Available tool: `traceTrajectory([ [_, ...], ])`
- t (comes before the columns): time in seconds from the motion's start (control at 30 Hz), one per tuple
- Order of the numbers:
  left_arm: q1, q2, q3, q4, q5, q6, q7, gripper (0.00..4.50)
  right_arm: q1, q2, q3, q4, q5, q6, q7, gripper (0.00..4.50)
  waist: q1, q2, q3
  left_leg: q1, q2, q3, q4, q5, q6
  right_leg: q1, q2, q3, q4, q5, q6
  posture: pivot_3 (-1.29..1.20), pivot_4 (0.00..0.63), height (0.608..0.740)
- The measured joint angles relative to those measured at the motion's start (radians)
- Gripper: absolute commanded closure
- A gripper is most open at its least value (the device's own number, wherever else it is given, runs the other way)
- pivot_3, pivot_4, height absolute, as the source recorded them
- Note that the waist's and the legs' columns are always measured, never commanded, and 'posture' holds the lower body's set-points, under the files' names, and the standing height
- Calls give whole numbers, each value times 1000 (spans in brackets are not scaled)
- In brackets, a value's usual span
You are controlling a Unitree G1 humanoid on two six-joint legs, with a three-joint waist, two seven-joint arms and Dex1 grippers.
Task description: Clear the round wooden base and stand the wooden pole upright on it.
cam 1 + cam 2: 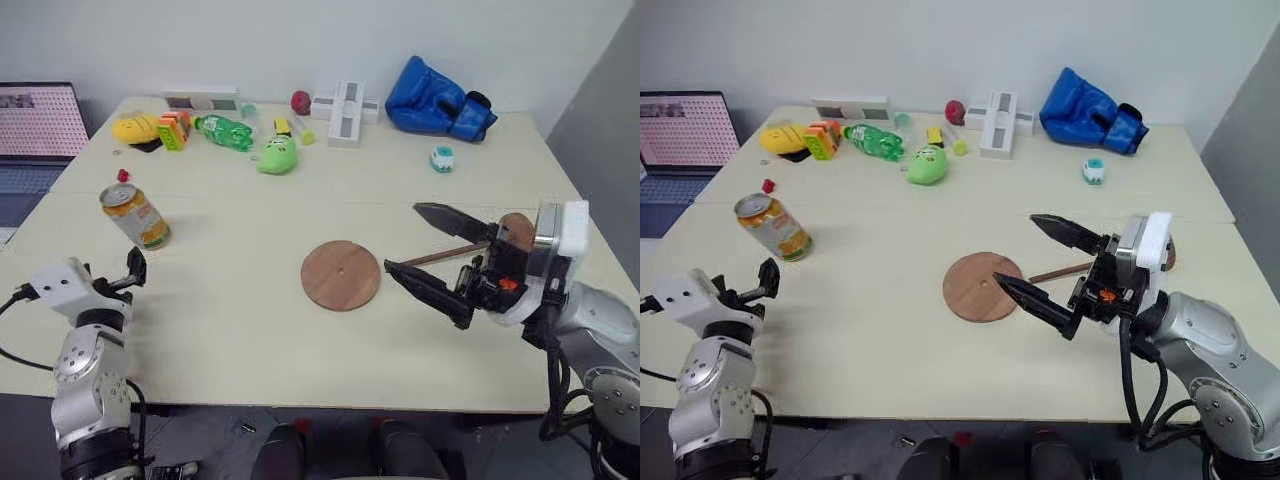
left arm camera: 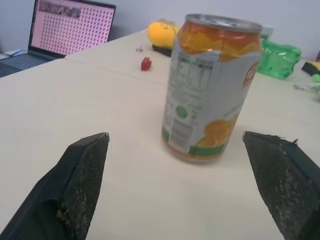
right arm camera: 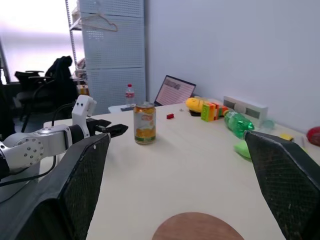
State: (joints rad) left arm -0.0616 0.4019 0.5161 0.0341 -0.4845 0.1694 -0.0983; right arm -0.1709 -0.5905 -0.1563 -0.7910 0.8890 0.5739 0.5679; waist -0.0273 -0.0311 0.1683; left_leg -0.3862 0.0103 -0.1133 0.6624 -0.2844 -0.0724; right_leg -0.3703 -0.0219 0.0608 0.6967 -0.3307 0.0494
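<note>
left gripper (image 2: 190,165) open, orange drink can (image 2: 211,85) upright — lid closed

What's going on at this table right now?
The round wooden base lies bare mid-table. The drink can stands upright off to the left, just ahead of the open left end effector, which holds nothing. The right end effector hangs open above the table beside the base, and the wooden pole lies flat behind it, not yet picked up.

Pole (image 1: 448,256) right of base (image 1: 341,275), perhaps touching
</note>
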Motion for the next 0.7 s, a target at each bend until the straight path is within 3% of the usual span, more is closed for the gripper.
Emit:
traceTrajectory([
  [0.1,71,-27,-34,-84,-10,53,-18,51,91,-21,-1,4,-10,-4,23,0,8,-1,0,0,0,1,0,0,0,1,-1,0,-1,0,0,0,150,740],
  [0.2,77,23,-239,-214,-8,114,-202,51,247,-35,18,49,-177,-42,-6,0,25,-1,0,1,-2,1,1,0,0,1,0,0,0,0,0,0,150,740],
  [0.3,-3,118,-354,-329,-49,174,-376,51,318,13,36,94,-300,-59,-97,0,17,0,0,4,1,4,0,0,0,1,4,3,2,0,0,0,150,740],
  [0.5,-156,283,-404,-428,-226,336,-663,51,313,129,8,100,-298,17,-266,0,-29,11,-2,5,2,6,-4,0,0,0,5,6,2,0,-1,0,150,740],
  [0.6,-266,405,-455,-399,-295,446,-849,51,238,261,-81,190,-184,132,-426,0,-29,9,0,4,2,3,-2,0,0,1,6,4,3,-1,-2,0,150,740],
  [0.7,-365,459,-487,-354,-295,460,-989,51,141,361,-168,283,-65,220,-576,0,-29,15,2,5,1,6,-3,0,0,1,5,6,2,-1,-2,0,150,740],
])
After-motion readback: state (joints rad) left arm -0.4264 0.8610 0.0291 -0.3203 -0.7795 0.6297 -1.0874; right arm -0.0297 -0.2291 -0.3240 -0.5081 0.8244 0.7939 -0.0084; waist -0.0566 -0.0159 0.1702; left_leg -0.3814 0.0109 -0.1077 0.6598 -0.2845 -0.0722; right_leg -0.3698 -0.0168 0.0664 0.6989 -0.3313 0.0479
